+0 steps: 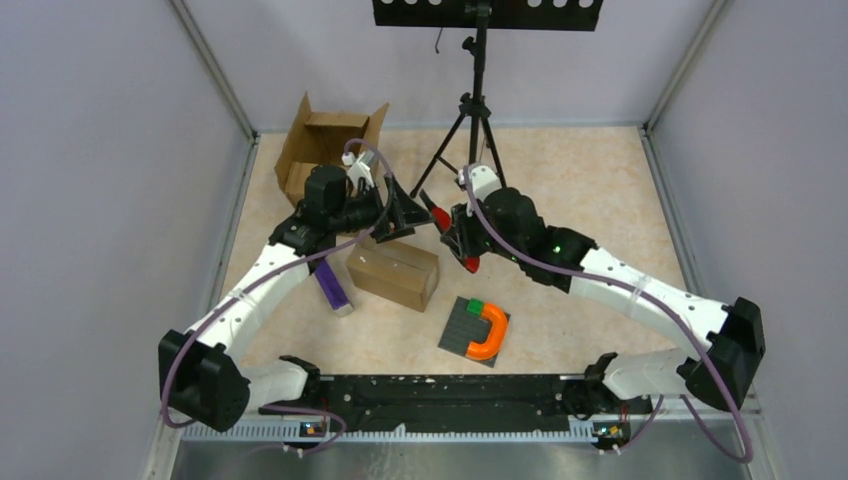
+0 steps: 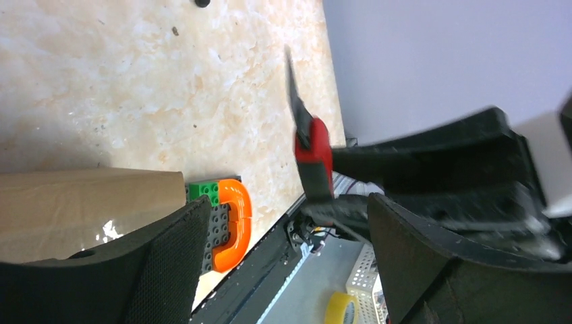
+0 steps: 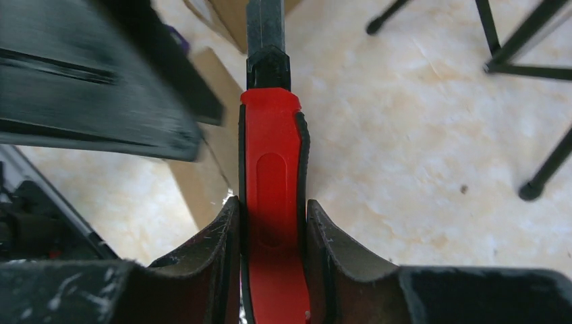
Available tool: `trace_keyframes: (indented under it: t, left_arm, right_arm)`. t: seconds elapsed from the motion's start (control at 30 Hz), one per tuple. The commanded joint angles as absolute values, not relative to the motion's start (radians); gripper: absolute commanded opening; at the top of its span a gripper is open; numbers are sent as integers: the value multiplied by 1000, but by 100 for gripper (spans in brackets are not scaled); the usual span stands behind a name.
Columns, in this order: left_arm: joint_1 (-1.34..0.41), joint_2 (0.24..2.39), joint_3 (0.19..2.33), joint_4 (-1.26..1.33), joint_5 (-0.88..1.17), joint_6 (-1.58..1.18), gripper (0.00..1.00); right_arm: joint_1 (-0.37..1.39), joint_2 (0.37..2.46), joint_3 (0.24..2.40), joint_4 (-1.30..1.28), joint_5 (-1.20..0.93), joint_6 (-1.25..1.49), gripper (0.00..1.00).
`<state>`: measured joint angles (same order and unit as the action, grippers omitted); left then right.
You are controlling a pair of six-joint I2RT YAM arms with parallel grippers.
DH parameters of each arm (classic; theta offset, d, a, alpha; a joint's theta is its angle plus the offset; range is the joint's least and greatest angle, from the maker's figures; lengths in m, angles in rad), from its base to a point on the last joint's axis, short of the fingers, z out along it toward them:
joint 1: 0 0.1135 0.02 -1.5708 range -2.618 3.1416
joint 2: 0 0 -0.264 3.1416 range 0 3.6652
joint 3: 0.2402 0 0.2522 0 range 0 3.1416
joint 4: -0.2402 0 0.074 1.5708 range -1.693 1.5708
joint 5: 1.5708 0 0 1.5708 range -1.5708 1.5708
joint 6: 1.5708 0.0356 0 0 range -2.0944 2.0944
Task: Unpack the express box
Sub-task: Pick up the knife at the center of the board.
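Observation:
A closed brown express box (image 1: 393,273) lies on the table in front of both grippers; it also shows in the left wrist view (image 2: 81,202) and the right wrist view (image 3: 209,155). My right gripper (image 1: 462,240) (image 3: 270,206) is shut on a red-handled knife (image 3: 270,135) (image 1: 440,214), held above the table to the right of the box, blade pointing toward my left gripper. My left gripper (image 1: 405,215) (image 2: 290,209) is open and empty, hovering above the box's far edge, close to the knife (image 2: 313,158).
An open, empty-looking cardboard box (image 1: 325,145) stands at the back left. A purple block (image 1: 333,287) lies left of the closed box. A grey brick plate with an orange arch and a green brick (image 1: 475,330) sits in front. A black tripod (image 1: 475,110) stands behind.

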<state>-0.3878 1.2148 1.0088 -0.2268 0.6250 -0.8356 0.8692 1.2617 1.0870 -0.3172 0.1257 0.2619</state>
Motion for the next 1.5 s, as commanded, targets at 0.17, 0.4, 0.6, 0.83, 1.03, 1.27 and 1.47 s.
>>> trace_keyframes:
  t: [0.17,0.4,0.6,0.83,1.03,1.27,1.47]
  left_arm:
    - [-385,1242,1029,-133,584,-881,78]
    - [-385,1253,1026,-132,584,-901,62]
    - [-386,1266,1029,-173,585,-896,47]
    - [-386,1283,1036,-209,600,-889,21]
    - [-386,1296,1083,-279,577,-928,0]
    - [-385,1305,1153,-386,516,-982,0]
    - [-385,1307,1188,-445,493,-1005,0]
  right_arm:
    - [963,1326,1244,-283,145,284,0]
    - [978,1351,1248,-260,157,285,0]
    - [995,1380,1263,-226,161,269,0]
    - [1016,1385,1264,-231,193,223,15]
    - [1127,1346,1220,-230,398,82,64]
    - [1255,1387,1187,-247,720,-72,61]
    - [1321,1477,1185,-216,883,-194,54]
